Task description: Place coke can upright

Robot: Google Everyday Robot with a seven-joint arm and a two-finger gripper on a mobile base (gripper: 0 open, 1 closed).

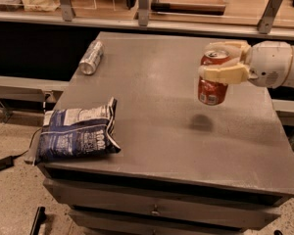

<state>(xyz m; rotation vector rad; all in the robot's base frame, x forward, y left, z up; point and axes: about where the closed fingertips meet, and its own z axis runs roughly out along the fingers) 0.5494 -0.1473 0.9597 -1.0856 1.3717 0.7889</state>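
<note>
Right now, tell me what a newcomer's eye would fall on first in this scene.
First, the small red aluminium coke can with white lettering, held roughly upright in the cream pincer above the right side of the grey table, its shadow on the surface below. Next, the crumpled blue-and-white snack bag at the front-left corner, and the silver-grey can lying on its side at the far left.

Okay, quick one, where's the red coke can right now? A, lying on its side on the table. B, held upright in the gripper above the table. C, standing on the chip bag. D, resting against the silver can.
B: the coke can is upright, clamped in the gripper over the right side of the table, with its shadow lying separate on the tabletop below it.
</note>
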